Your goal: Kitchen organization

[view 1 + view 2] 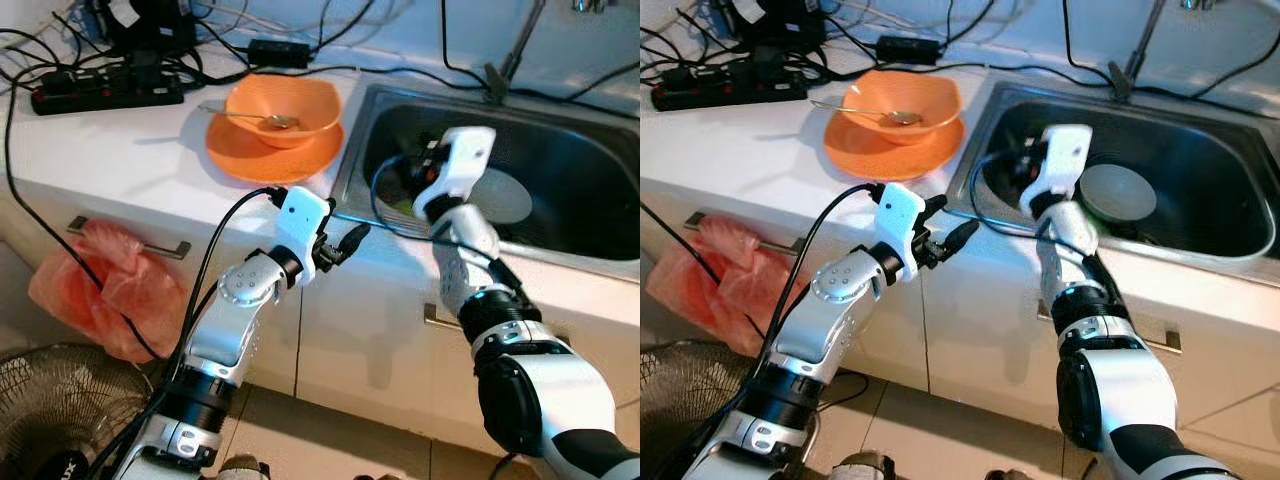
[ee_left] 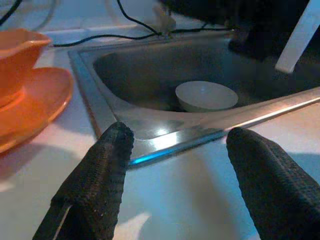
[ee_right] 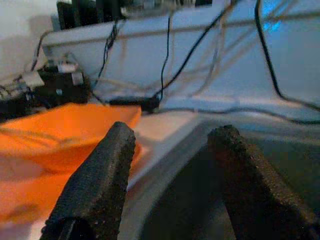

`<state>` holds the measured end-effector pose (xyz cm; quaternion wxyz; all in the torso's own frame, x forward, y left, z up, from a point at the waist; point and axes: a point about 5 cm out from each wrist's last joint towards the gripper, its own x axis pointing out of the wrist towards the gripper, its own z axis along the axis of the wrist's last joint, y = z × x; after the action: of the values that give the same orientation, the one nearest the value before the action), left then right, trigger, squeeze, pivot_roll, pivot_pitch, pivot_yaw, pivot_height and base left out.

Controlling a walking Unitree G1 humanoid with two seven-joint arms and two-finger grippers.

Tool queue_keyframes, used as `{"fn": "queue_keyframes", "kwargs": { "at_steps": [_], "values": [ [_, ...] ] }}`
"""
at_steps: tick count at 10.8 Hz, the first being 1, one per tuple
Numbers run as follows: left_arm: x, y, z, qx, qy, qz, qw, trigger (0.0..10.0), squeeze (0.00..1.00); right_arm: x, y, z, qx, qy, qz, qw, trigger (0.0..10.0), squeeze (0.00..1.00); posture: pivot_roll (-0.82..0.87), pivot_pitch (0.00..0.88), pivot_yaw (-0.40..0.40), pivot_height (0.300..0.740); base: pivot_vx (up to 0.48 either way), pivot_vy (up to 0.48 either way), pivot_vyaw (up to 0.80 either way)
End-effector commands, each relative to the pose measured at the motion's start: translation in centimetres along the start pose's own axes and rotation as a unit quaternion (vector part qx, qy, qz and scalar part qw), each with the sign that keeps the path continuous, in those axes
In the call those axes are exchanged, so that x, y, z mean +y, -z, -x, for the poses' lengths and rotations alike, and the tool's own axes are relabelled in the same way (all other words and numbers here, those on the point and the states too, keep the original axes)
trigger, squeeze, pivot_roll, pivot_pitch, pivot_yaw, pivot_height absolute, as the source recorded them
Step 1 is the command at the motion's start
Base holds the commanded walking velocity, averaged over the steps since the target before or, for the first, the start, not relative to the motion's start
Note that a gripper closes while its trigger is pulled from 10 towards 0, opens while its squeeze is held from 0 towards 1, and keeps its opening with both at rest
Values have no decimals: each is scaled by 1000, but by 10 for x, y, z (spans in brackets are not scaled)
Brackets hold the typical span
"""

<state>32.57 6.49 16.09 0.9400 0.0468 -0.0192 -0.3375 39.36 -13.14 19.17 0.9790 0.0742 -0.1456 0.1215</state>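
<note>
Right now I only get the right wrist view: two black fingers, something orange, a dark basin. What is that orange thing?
Observer: An orange bowl standing on an orange plate, with a spoon lying in the bowl.
Operator: Is anything in the basin?
Observer: Yes, one pale bowl sits on the floor of the sink.
Operator: And the other arm?
Observer: The left end effector, fingers open, hangs at the front edge of the counter, by the sink's near left corner.

bowl (image 1: 283,108) on plate (image 1: 262,155) (spoon (image 1: 250,115) inside) | sink (image 1: 560,150) right of plate | power strip (image 1: 105,92) left
</note>
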Motion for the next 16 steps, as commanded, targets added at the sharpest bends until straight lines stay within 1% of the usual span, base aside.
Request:
{"fn": "queue_keyframes", "kwargs": {
  "at_steps": [1, 2, 5, 8, 10, 12, 13, 14, 15, 16],
  "values": [
    [-1, -4, -4, -9, -1, -1, 1000, 10000, 0, -3, -8, -3, -19, 11, 3, 1000, 10000, 0, 231, 0, -55, 740, 0, 0, 0],
    [-2, -3, -4, -17, -4, 8, 1000, 10000, 0, -3, -3, 3, -19, 22, 1, 1000, 10000, 0, 225, 0, -49, 740, 0, 0, 0],
    [0, -1, -4, -22, -18, 5, 1000, 10000, 0, -2, 5, 12, -16, 35, -1, 999, 10000, 0, 211, 0, -43, 740, 0, 0, 0],
    [-1, 3, -3, -25, -23, 10, 999, 10000, 0, -4, 17, 25, -2, 54, -4, 999, 10000, 0, 202, 0, -28, 740, 0, 0, 0],
    [6, 2, -7, -31, -40, 8, 999, 10000, 0, -2, 19, 27, -1, 60, -7, 998, 10000, 0, 190, 0, -24, 740, 0, 0, 0],
    [11, -3, -8, -41, -63, 11, 997, 10000, 0, -2, 19, 29, -1, 64, -1, 998, 10000, 0, 188, 0, -27, 740, 0, 0, 0],
    [16, -4, -8, -51, -86, 10, 995, 10000, 0, -4, 20, 32, 0, 70, -1, 998, 10000, 0, 190, 0, -35, 740, 0, 0, 0],
    [18, -5, -8, -57, -102, 16, 993, 10000, 0, -4, 21, 33, 4, 73, 4, 997, 10000, 0, 191, 0, -38, 740, 0, 0, 0],
    [21, -10, -8, -76, -116, 21, 990, 10000, 0, -2, 20, 34, 0, 73, 1, 997, 10000, 0, 188, 0, -41, 740, 0, 0, 0],
    [26, -17, -7, -95, -138, 16, 986, 10000, 0, -2, 16, 32, -8, 71, -1, 997, 10000, 0, 187, 0, -42, 740, 0, 0, 0]
  ]
}}
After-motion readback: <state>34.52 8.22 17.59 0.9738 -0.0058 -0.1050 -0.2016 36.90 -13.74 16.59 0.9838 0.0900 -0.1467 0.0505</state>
